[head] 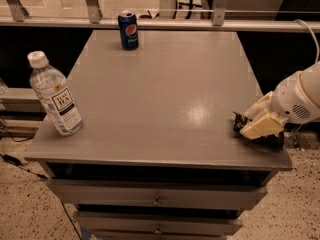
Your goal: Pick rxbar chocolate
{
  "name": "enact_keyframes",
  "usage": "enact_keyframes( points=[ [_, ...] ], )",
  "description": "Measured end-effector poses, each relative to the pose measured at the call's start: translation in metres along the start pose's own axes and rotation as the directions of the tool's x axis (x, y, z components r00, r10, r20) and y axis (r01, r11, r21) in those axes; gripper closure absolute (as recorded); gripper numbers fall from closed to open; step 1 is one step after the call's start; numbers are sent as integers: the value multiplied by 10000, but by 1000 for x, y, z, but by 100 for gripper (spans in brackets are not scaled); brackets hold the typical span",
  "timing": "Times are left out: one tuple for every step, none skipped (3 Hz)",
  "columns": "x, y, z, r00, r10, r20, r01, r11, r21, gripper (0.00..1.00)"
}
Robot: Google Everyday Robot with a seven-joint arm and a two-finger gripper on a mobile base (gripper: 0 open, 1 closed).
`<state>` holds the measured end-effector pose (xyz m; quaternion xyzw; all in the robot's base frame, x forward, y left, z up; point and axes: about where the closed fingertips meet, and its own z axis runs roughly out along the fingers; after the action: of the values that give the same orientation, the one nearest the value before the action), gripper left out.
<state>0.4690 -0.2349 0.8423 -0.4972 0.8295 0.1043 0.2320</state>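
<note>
The rxbar chocolate (pixel 239 122) is a dark flat bar lying at the near right corner of the grey table (pixel 160 94). Only its left end and a strip along its near edge show. My gripper (pixel 260 123) comes in from the right on a white arm and sits right over the bar, down at table level, covering most of it. A blue soda can (pixel 128 30) stands at the far edge of the table, well away from the gripper.
A clear water bottle (pixel 54 95) with a white cap stands at the near left corner. A metal railing (pixel 160 21) runs behind the table. Drawers (pixel 157 198) sit below the tabletop. The table's right edge is just under the gripper.
</note>
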Motion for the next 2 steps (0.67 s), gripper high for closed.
enact_keyframes(
  points=[
    [-24, -19, -17, 9988, -355, 345, 345, 9990, 295, 100],
    [-57, -40, -39, 9928, -629, 1018, 569, 9965, 613, 100]
  ],
)
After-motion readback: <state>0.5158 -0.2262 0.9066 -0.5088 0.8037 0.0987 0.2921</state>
